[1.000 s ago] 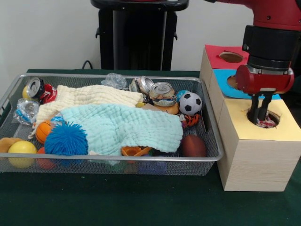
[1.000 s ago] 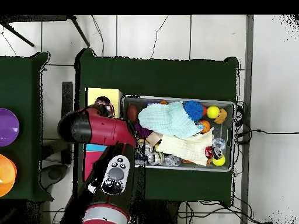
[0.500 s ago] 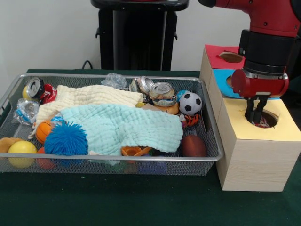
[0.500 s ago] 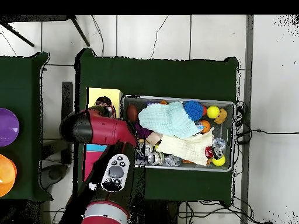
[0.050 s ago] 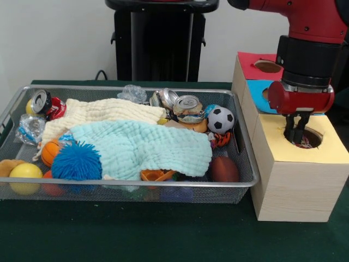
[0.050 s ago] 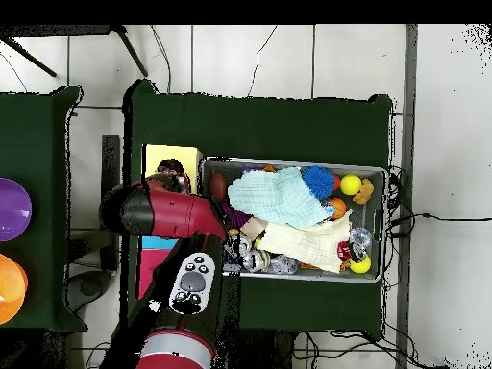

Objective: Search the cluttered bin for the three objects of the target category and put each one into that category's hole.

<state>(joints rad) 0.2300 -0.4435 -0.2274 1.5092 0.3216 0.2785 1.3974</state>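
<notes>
My gripper [image 5: 297,132] hangs over the round hole [image 5: 308,137] in the yellow top of the wooden box [image 5: 294,180], fingertips at the hole's rim. The fingers are closed, with nothing between them. The hole's inside is dark with a faint reddish bit. The wire bin [image 5: 131,191] to the left holds a soccer ball [image 5: 221,120], a brown football [image 5: 224,169], crushed cans [image 5: 188,108], a blue spiky ball [image 5: 76,162], a yellow ball [image 5: 24,173] and two cloths [image 5: 142,147]. In the overhead view the red arm [image 6: 159,209] hides the gripper beside the bin [image 6: 288,161].
Behind the yellow section the box has a blue section [image 5: 262,90] and a red section [image 5: 262,64], each with a hole. A black stand [image 5: 161,41] rises behind the bin. In the overhead view, purple and orange dishes [image 6: 12,207] sit on a side table.
My gripper has sunk slightly at the yellow hole and its fingers have stayed closed. The red and white thing seen in the hole earlier is still in sight there.
</notes>
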